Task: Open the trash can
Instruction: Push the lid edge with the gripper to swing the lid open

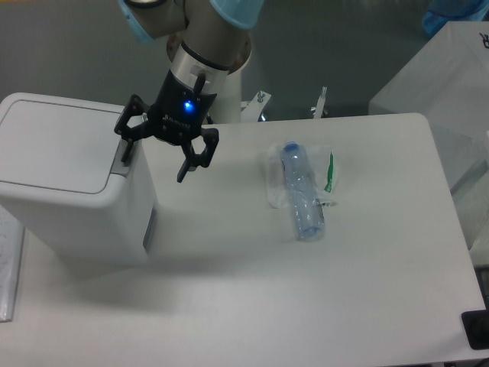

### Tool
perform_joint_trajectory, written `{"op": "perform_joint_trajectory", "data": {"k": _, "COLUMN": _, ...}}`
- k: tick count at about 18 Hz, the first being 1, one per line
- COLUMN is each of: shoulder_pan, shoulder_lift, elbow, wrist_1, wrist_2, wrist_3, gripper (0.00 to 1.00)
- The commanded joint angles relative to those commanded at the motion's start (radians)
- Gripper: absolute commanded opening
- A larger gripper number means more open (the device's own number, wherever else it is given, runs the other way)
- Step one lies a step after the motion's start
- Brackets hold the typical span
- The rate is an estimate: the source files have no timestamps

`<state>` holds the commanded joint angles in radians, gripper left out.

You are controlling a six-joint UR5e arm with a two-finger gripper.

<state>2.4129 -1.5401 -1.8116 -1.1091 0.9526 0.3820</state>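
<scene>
The trash can [69,191] is a large white boxy bin at the left of the table, its flat lid [57,145] down. A grey push tab [122,162] sits at the lid's right edge. My gripper [155,160] hangs over the bin's right top edge with its black fingers spread open and empty. The left fingertip [126,153] is on the grey tab; the right fingertip [183,174] hangs over the table beside the bin. A blue light glows on the gripper body.
A clear plastic bottle [303,191] with a blue cap lies in a clear wrapper at the table's middle right. A white box [439,69] stands beyond the table's far right corner. Two metal clamps [321,103] stick up at the back edge.
</scene>
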Motion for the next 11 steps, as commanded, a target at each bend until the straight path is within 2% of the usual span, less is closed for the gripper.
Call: {"op": "perform_joint_trajectory", "data": {"k": 11, "shoulder_pan": 0.002, "shoulder_lift": 0.017, "elbow": 0.018, "wrist_1": -0.005, "wrist_2": 0.000, "wrist_3": -0.005, "gripper": 1.00}}
